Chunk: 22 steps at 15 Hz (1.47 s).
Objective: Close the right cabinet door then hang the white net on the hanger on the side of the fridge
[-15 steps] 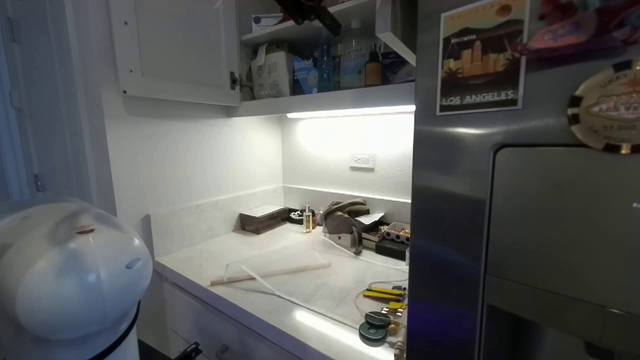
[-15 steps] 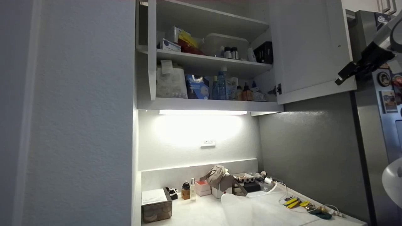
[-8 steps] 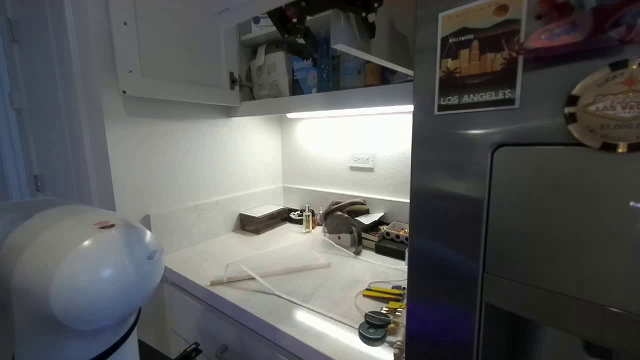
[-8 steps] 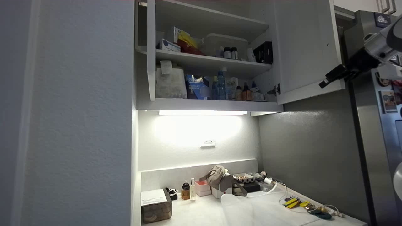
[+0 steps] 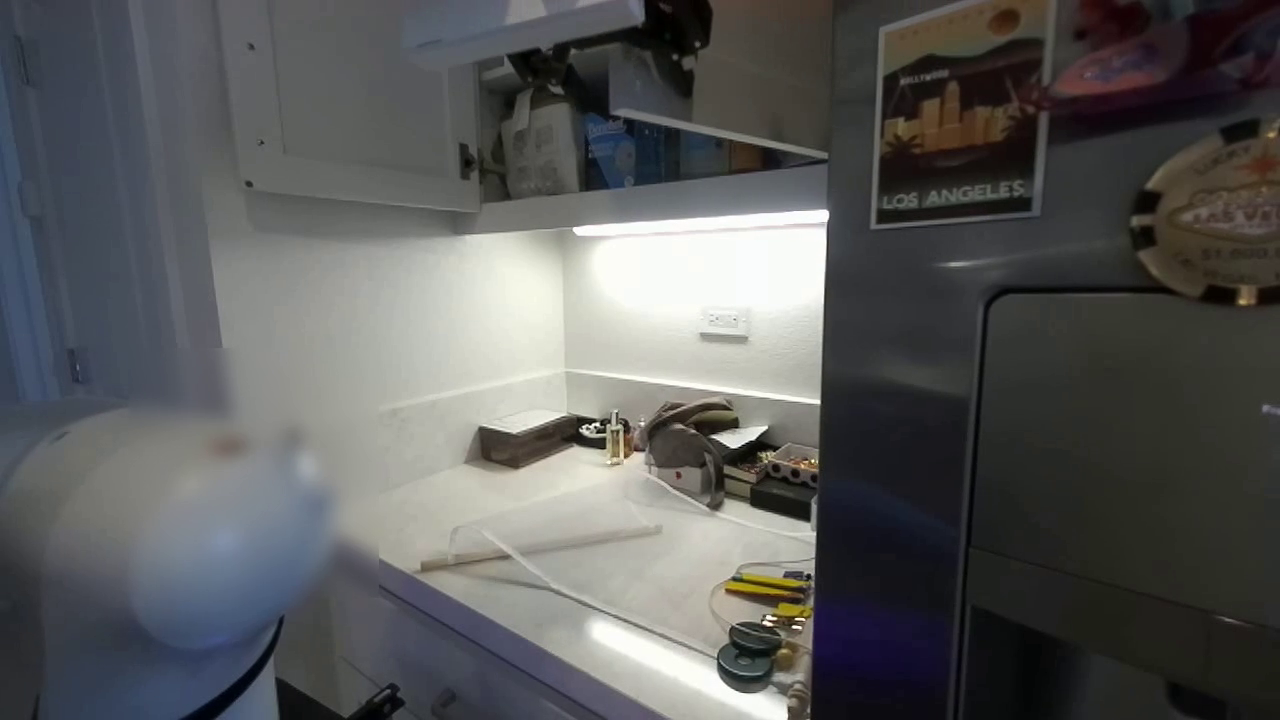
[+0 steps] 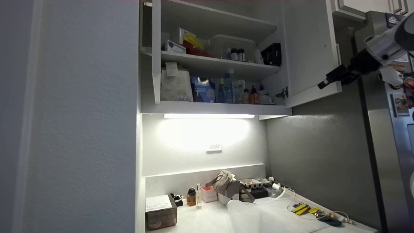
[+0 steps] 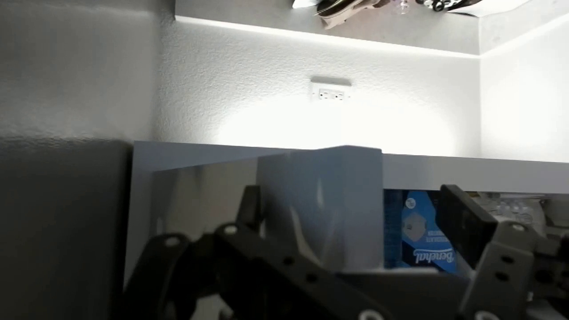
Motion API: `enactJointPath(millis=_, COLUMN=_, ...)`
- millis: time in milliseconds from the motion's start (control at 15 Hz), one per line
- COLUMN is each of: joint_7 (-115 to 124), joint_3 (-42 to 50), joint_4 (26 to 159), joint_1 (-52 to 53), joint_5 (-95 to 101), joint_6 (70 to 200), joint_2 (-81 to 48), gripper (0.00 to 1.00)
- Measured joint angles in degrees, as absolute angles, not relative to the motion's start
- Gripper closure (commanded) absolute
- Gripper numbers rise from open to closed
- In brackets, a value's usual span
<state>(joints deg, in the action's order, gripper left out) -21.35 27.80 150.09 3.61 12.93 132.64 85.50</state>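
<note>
The right cabinet door (image 6: 310,48), a tall white panel, stands partly open beside the fridge's grey side. My gripper (image 7: 355,198) straddles the door's free edge, jaws wide apart. One finger (image 7: 251,204) is against or very near the outer face; the other finger (image 7: 464,222) stands apart on the inner side. Nothing is clamped. On the counter lies the white net (image 5: 570,510), see-through with white edging, and a wooden rod (image 5: 540,548) beside it. In both exterior views the fridge (image 5: 900,400) shows. The hanger is out of view.
The left cabinet door (image 5: 360,100) also hangs open. Shelves hold several bottles and a blue box (image 6: 203,90). A brown box (image 5: 525,440), a grey cloth bag (image 5: 685,440) and yellow-handled items (image 5: 770,588) sit on the counter.
The right cabinet door has swung further inward, its free edge shifting left in an exterior view. My gripper has travelled with it, further across the cabinet opening. The net lies unmoved.
</note>
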Motion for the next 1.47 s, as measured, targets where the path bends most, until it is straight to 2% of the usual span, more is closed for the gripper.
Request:
enactJointPath(millis=733, joint_7=-21.33, joint_3=21.01, joint_4=157.94, joint_1=16.82, joint_5=9.25, joint_6=146.77, joint_2=81.60, gripper=0.00)
enactJointPath(millis=1000, joint_7=-21.23, joint_3=18.85, joint_4=157.83, joint_1=16.77, joint_5=9.02, joint_6=144.61, joint_2=77.35, gripper=0.00)
enactJointPath(millis=1267, joint_7=-21.23, joint_3=17.09, joint_4=154.97, joint_1=12.43, joint_5=9.04, joint_6=134.82, joint_2=75.65, gripper=0.00)
enactJointPath(millis=1333, joint_7=-21.23, joint_3=16.60, joint_4=154.14, joint_1=10.87, joint_5=9.09, joint_6=132.17, joint_2=75.58, gripper=0.25)
enactJointPath(millis=1467, joint_7=-21.23, joint_3=15.44, joint_4=152.72, joint_1=7.75, joint_5=9.36, joint_6=127.38, joint_2=75.44, gripper=0.34)
